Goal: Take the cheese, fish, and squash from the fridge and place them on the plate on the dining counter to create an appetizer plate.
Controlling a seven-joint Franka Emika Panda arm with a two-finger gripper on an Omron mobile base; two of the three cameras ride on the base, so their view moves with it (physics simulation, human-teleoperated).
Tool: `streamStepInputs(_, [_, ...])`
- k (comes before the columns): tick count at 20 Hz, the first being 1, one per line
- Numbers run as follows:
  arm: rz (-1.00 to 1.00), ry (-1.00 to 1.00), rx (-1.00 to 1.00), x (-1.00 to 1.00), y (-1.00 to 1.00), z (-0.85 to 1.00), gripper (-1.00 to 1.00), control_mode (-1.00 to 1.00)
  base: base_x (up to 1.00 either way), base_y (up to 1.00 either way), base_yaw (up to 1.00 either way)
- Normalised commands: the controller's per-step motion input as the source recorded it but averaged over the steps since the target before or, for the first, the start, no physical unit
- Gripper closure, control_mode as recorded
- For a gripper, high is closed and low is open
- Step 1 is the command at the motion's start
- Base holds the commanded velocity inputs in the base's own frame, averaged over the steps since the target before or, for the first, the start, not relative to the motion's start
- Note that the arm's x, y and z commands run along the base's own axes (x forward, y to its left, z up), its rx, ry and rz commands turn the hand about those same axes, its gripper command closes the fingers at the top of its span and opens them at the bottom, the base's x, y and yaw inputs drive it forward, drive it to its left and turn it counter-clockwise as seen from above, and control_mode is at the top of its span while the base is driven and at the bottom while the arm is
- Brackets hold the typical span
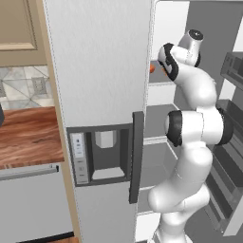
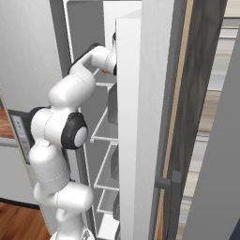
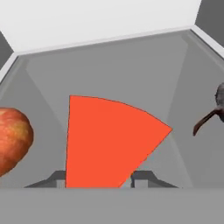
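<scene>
Orange-red cheese (image 3: 107,142), mottled red-yellow squash (image 3: 13,140), dark fish (image 3: 212,111)

I am working in a domestic kitchen. My arm reaches into a tall pale grey-white side-by-side fridge (image 1: 99,71) with a dark dispenser panel (image 1: 102,154), a dark vertical handle (image 1: 136,156) and white-framed grey see-through shelves (image 2: 105,136). Left of the fridge are a reddish-brown wood-grain countertop (image 1: 28,135), a patterned grey tile backsplash with a wall outlet (image 1: 37,85) and a beige panelled upper cabinet (image 1: 18,28).
</scene>
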Motion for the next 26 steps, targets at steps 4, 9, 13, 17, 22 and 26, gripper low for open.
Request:
streamStepInputs(4, [0.00, -0.06, 0.00, -0.79, 0.03, -0.08, 1.00, -1.00, 0.00, 0.00, 0.00])
streamStepInputs(9, [0.00, -0.05, 0.00, -1.00, 0.03, 0.08, 1.00, -1.00, 0.00, 0.00, 0.00])
streamStepInputs(13, [0.00, -0.05, 0.00, -1.00, 0.17, 0.01, 1.00, -1.00, 0.00, 0.00, 0.00])
streamStepInputs(17, [0.00, -0.06, 0.00, -0.97, 0.39, 0.00, 1.00, -1.00, 0.00, 0.00, 0.00])
streamStepInputs(22, [0.01, -0.12, 0.00, -0.99, 0.11, 0.23, 1.00, -1.00, 0.00, 0.00, 0.00])
streamStepInputs(26, [0.01, -0.12, 0.00, -1.00, 0.08, 0.12, 1.00, -1.00, 0.00, 0.00, 0.00])
